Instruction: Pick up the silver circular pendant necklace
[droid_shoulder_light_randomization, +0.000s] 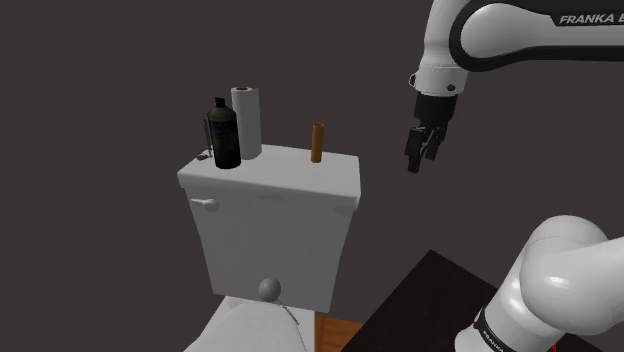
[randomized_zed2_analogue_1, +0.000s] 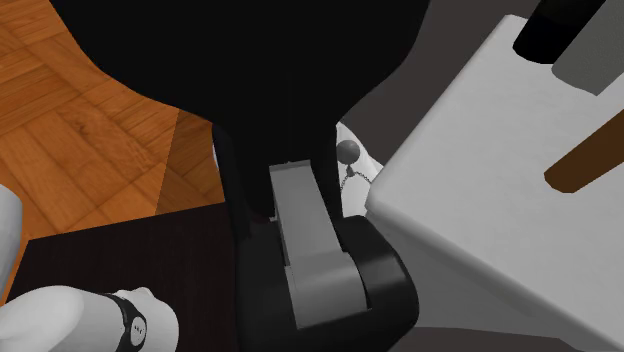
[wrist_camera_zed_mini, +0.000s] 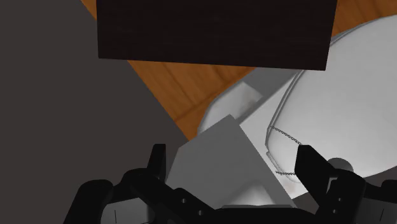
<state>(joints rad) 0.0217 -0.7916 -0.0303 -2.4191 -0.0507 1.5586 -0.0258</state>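
Note:
The necklace's round grey pendant (droid_shoulder_light_randomization: 269, 289) rests on the white toilet lid (droid_shoulder_light_randomization: 245, 325), just below the tank front, with a thin chain trailing from it. In the second exterior view the pendant (randomized_zed2_analogue_1: 348, 152) and its chain (randomized_zed2_analogue_1: 351, 182) lie beside the tank's corner. In the wrist view the chain (wrist_camera_zed_mini: 284, 135) curves over the lid close to one finger. My gripper (droid_shoulder_light_randomization: 421, 150) hangs in the air off the tank's right end in the shoulder view, well above the pendant. Its fingers stand apart with nothing between them (wrist_camera_zed_mini: 234, 168).
On the white tank lid (droid_shoulder_light_randomization: 300, 180) stand a black bottle (droid_shoulder_light_randomization: 225, 135), a white paper roll (droid_shoulder_light_randomization: 248, 122) and a brown cylinder (droid_shoulder_light_randomization: 318, 143). The dark stand (droid_shoulder_light_randomization: 420, 300) is at the lower right. Wooden floor (wrist_camera_zed_mini: 184, 89) lies below, a dark wall behind.

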